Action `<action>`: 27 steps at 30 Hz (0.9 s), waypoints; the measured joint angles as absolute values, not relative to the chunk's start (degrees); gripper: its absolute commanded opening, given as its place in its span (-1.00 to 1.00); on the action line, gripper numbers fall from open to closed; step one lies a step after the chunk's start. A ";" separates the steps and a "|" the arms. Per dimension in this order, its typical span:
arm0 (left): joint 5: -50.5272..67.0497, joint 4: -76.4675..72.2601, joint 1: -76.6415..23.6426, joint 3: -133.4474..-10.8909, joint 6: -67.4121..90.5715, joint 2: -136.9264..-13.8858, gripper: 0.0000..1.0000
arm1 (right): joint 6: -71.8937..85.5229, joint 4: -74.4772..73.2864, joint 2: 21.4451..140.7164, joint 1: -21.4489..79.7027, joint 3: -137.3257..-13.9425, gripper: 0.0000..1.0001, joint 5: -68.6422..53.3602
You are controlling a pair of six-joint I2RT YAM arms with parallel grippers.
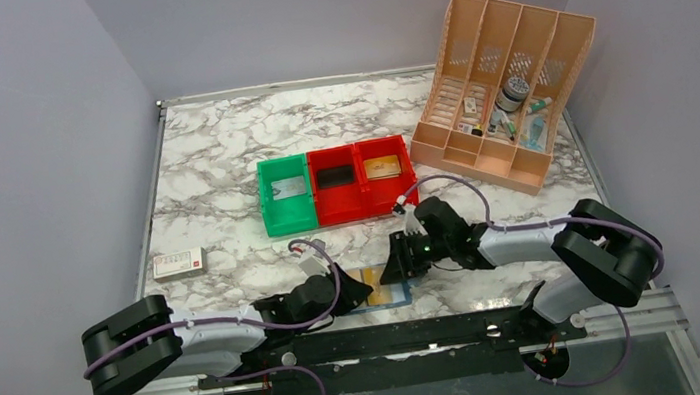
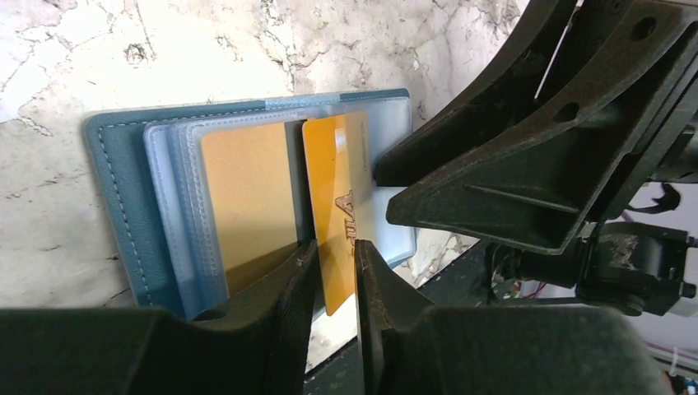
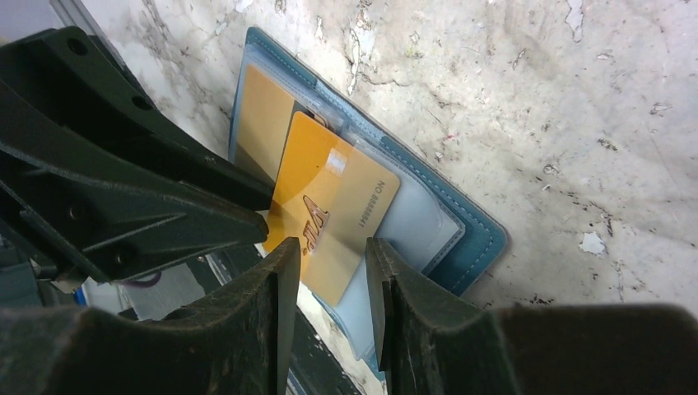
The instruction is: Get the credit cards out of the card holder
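Left gripper [image 2: 336, 247] jaws nearly closed, right gripper [image 3: 331, 245] jaws part-open, gripping nothing, both over the blue card holder [image 2: 115, 197] on the tabletop [image 2: 165, 49]. Gold credit card [image 2: 329, 181] half out of the holder, between left jaws; gripped or loose, cannot tell. Next: pinch, slide clear.

— Bright and even from overhead; faint, soft shadow just beside the card holder [image 2: 123, 189].
— Sharp on it, with mild sheen; blurred and dark nearer the lens than it.
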State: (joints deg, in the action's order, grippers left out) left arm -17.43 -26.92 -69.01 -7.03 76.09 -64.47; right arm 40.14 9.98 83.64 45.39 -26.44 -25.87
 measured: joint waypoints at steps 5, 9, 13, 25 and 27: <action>-17.32 -28.58 -69.01 -7.07 76.09 -65.19 -0.34 | 41.71 13.08 84.47 45.36 -25.63 -0.24 -26.30; -17.08 -30.20 -69.01 -7.07 76.07 -66.28 -0.34 | 42.17 15.00 85.21 45.36 -25.36 -0.25 -26.76; -16.69 -31.90 -69.01 -7.18 76.01 -67.85 -0.42 | 42.39 16.34 85.62 45.36 -25.10 -0.25 -27.07; -16.10 -32.01 -69.04 -7.44 76.23 -67.85 -1.00 | 41.32 14.09 84.34 45.39 -25.52 -0.25 -26.09; -16.19 -29.95 -69.01 -7.57 75.92 -66.32 -1.00 | 40.66 11.90 83.44 45.45 -26.06 -0.23 -24.97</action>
